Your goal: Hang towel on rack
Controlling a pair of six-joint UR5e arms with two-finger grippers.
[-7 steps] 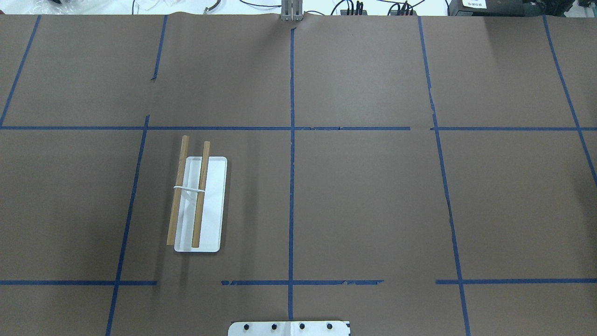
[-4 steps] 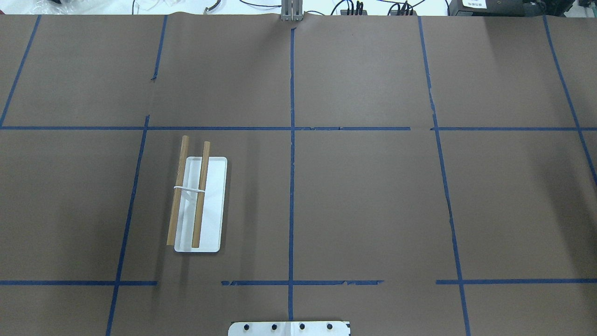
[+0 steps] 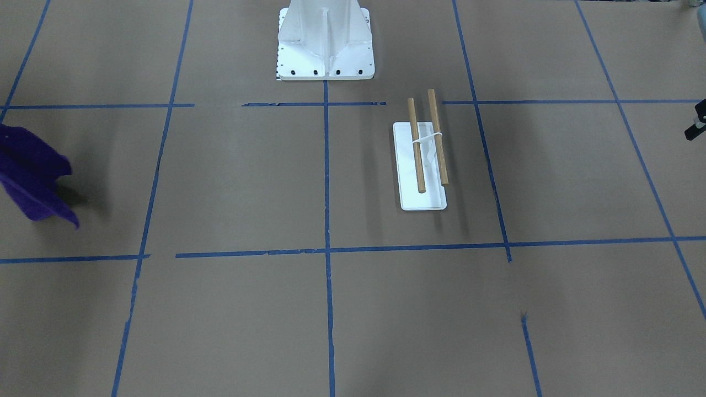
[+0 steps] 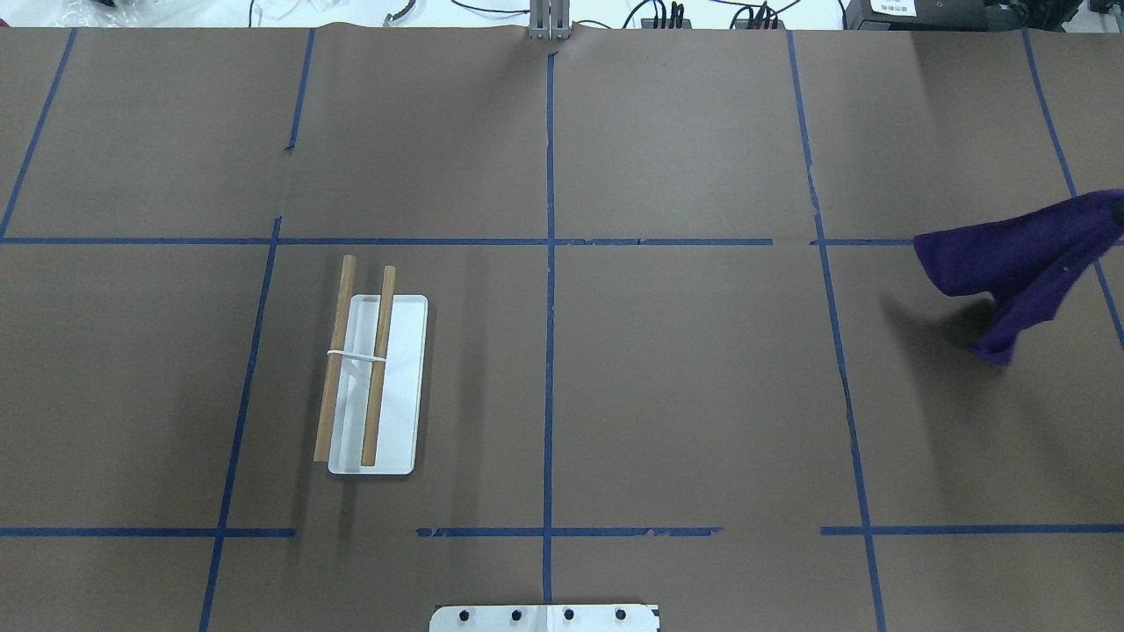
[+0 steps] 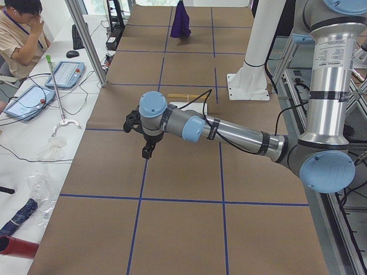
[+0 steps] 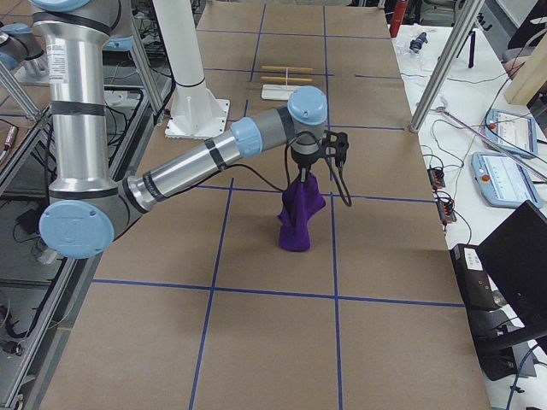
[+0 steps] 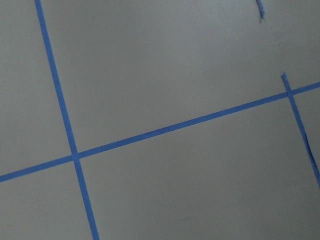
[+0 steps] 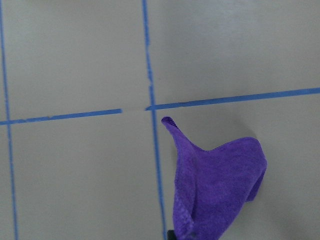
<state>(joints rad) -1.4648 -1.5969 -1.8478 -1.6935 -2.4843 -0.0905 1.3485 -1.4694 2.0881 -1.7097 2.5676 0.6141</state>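
Note:
The towel (image 4: 1010, 263) is a deep-purple cloth hanging limp at the table's right edge. It also shows in the front view (image 3: 33, 176), the right side view (image 6: 301, 218) and the right wrist view (image 8: 220, 190). My right gripper (image 6: 301, 177) is shut on the towel's top and holds it up, with its lower end near the table. The rack (image 4: 369, 377) has two wooden dowels over a white base and stands bare at the left middle (image 3: 424, 151). My left gripper (image 5: 148, 152) hovers over bare table left of the rack. I cannot tell whether it is open.
The white bolted pedestal (image 3: 325, 44) stands at the robot's side of the table (image 4: 544, 617). Blue tape lines (image 4: 549, 351) cross the brown table cover. An operator (image 5: 20, 28) sits beyond the far edge among tablets and cables.
The towel has come into the overhead view from the right edge, held up by the right gripper. The rack has not moved.

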